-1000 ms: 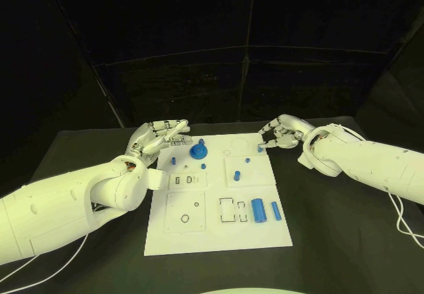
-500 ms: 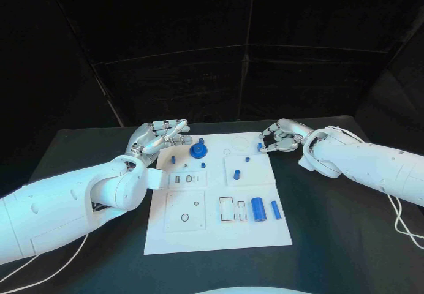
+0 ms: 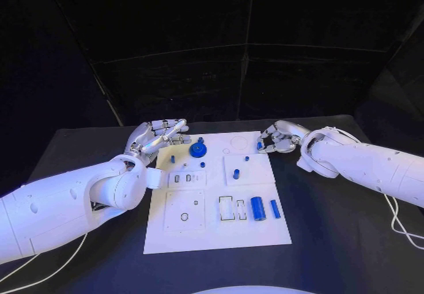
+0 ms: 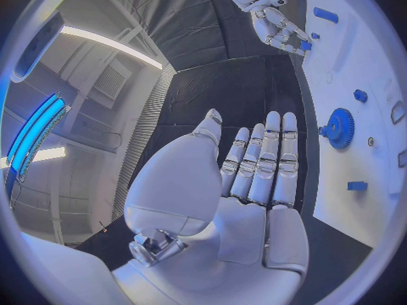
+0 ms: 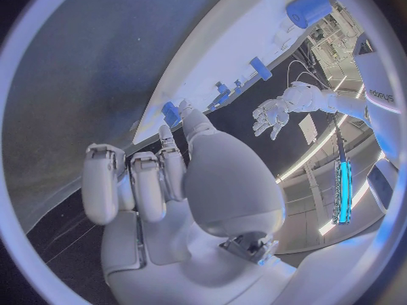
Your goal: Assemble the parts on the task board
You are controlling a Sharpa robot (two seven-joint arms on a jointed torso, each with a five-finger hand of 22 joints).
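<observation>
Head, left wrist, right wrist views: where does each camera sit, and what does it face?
Head view: on the robot's head, looking down at the task board; both arms enter.
Left wrist view: behind the left hand, open beside the board's blue gear.
Right wrist view: behind the right hand, which pinches a small blue part at the board's edge.
Shared: each wrist view shows the other hand.

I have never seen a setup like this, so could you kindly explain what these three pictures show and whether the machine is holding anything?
It is a robot with two white arms ending in silver hands. One picture looks down from its head; the two round ones come from cameras at its wrists. On the black table lies a white task board carrying small blue parts, among them a blue gear and a blue cylinder. The left hand is open and holds nothing. The right hand pinches a small blue part at the board's far edge.
</observation>
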